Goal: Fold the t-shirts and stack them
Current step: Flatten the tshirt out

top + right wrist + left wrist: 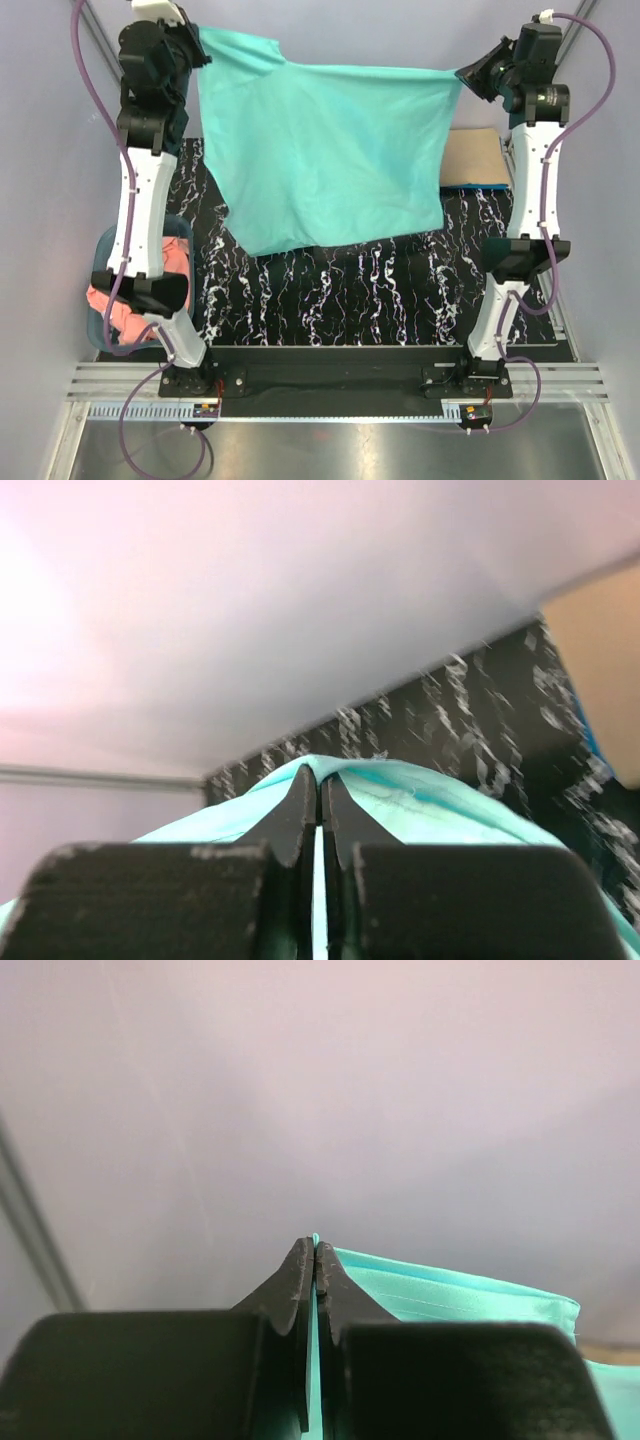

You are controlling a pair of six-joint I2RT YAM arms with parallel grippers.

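Two grippers hold one green shirt (pixel 330 150) spread in the air above the far half of the mat (pixel 380 285). The left gripper (pixel 197 42) is closed on the shirt's upper left corner, above the mat's far left corner. Its wrist view shows both fingers (pixel 298 1280) pinched together with green cloth between them. The right gripper (pixel 463 73) is clamped on the upper right corner, above the mat's far right. There too the fingers (pixel 300 810) meet on a fold of cloth. The top edge runs nearly taut between them, and the rest hangs down with its lower hem slanting over the mat's middle.

Three more shirts show. One tan shirt (pixel 472 152) lies folded at the mat's far right corner, with a strip of one blue shirt (pixel 478 186) under its near edge. One pink shirt (pixel 110 305) lies crumpled in the one basket (pixel 100 245) off the mat's left edge.
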